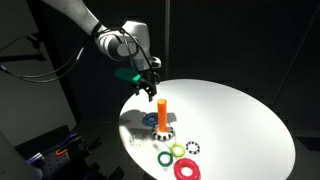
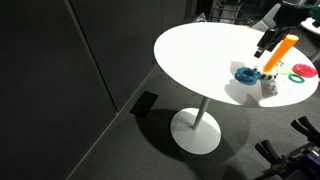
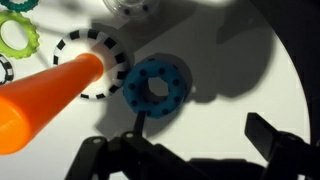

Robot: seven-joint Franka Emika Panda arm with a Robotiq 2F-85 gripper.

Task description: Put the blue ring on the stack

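Observation:
The blue ring [image 3: 155, 87] lies flat on the white table, right beside the stack's black-and-white toothed ring [image 3: 92, 62]. It also shows in both exterior views [image 1: 150, 121] [image 2: 245, 74]. The stack is an upright orange peg [image 1: 161, 111] [image 2: 282, 50] [image 3: 45, 95] with a black-and-white toothed ring on it. My gripper [image 3: 190, 150] is open and empty. It hovers above the table close to the blue ring and next to the peg [image 1: 148, 82] [image 2: 267, 42]. Neither finger touches the ring.
A green ring [image 1: 165, 157], a red ring [image 1: 186, 169] and a loose black-and-white toothed ring [image 1: 193, 149] lie near the table's front edge. A green toothed ring [image 3: 18, 37] shows beyond the base. The round table [image 2: 200, 50] stands on a single pedestal.

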